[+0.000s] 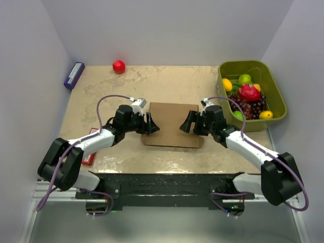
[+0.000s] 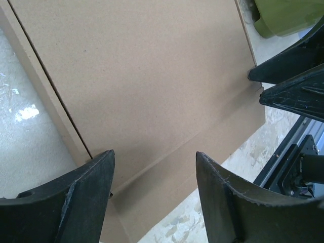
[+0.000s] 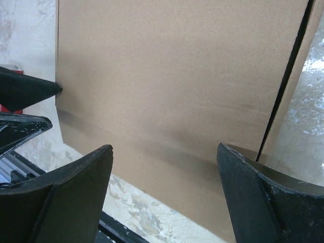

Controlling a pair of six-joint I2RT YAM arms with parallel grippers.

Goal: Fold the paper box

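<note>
The paper box (image 1: 171, 124) stands mostly folded on the table (image 1: 167, 83) between the two claws. The left claw (image 1: 151, 125) stands spread at its left edge, the right claw (image 1: 188, 123) spread at its right edge, neither pinching it.

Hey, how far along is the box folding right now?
Most of it looks folded: the paper box's walls are up and its lid is over the top. In hand: the left claw and right claw stand open at its side edges, gripping nothing. Left: tucking in the lid's front flap and closing the lid.
</note>
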